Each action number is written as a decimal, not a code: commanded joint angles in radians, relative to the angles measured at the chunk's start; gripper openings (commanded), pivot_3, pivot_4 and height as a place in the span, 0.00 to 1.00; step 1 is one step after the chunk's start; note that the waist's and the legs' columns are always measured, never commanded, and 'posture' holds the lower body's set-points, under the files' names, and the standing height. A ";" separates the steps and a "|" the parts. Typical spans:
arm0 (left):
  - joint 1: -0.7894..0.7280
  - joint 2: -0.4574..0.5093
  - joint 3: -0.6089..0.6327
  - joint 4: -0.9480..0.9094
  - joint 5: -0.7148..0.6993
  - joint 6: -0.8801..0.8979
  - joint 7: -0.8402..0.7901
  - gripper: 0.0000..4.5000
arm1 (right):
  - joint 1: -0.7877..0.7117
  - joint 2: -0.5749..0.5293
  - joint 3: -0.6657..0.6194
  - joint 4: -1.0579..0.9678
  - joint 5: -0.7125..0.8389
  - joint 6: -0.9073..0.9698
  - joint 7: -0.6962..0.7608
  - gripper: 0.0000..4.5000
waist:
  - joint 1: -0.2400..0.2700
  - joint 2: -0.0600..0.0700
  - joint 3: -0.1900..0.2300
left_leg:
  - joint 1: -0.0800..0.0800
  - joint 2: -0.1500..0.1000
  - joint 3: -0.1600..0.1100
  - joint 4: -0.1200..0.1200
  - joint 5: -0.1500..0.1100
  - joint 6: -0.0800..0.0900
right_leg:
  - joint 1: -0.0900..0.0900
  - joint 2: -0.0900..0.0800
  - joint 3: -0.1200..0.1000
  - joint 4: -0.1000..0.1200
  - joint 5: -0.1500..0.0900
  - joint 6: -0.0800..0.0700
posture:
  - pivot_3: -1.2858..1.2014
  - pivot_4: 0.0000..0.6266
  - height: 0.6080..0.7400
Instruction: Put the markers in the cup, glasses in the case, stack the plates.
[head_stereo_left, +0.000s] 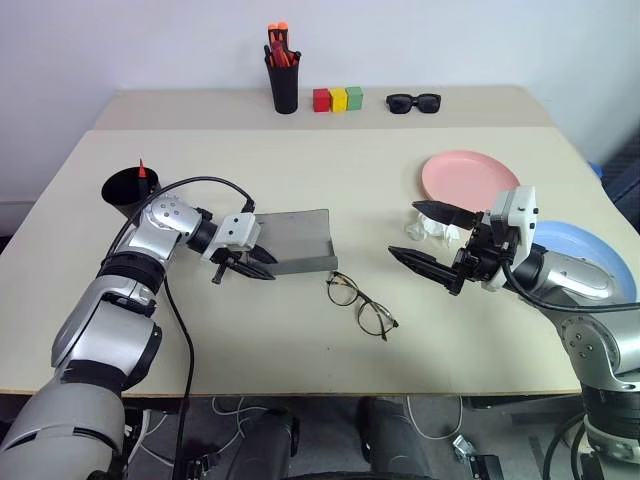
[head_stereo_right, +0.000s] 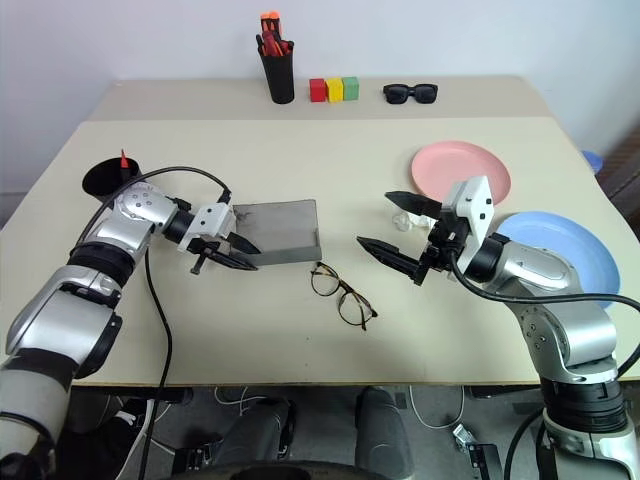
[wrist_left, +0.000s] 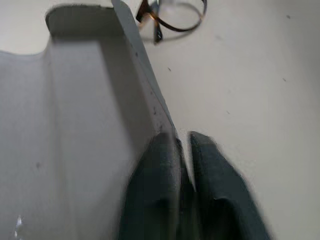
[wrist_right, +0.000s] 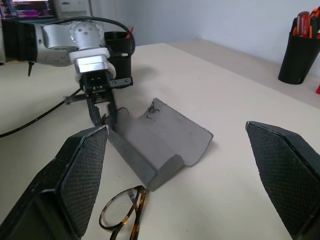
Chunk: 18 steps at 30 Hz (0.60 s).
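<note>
head pair: high, down | wrists: close, share case

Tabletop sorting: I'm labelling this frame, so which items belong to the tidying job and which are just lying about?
Job: marker in cup; glasses; open case; pink plate; blue plate.

Lying about: pen holder, coloured blocks, sunglasses, crumpled clear wrapper.

Beige table with glasses

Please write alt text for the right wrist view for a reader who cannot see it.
An open grey case lies on a beige table, the left gripper at its far edge. Glasses lie just in front of it, framed by the right gripper's wide-open jaws.
</note>
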 joint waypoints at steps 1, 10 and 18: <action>-0.037 0.015 -0.003 0.007 -0.042 -0.018 -0.003 0.58 | 0.005 -0.005 -0.023 -0.049 0.017 -0.004 -0.004 1.00 | -0.005 0.000 0.000 | 0.000 0.000 0.000 0.000 0.000 0.001 | 0.000 0.000 0.000 0.000 0.000 0.000 | 0.52 0.24 1.00; -0.039 0.075 0.110 -0.201 -0.243 0.338 -0.003 0.99 | -0.077 -0.065 0.115 -0.109 -0.060 0.214 -0.133 1.00 | -0.006 0.000 0.000 | 0.000 0.000 0.000 0.000 -0.001 0.001 | -0.001 0.000 0.000 0.001 0.000 0.000 | 0.52 0.24 1.00; 0.245 0.191 0.326 -0.743 -0.425 0.854 0.100 0.99 | -0.192 -0.024 0.121 -0.271 0.101 0.538 -0.296 1.00 | -0.021 0.000 0.000 | -0.001 0.001 0.000 -0.001 -0.002 0.003 | -0.004 0.000 0.002 0.002 0.000 0.000 | 0.52 0.24 1.00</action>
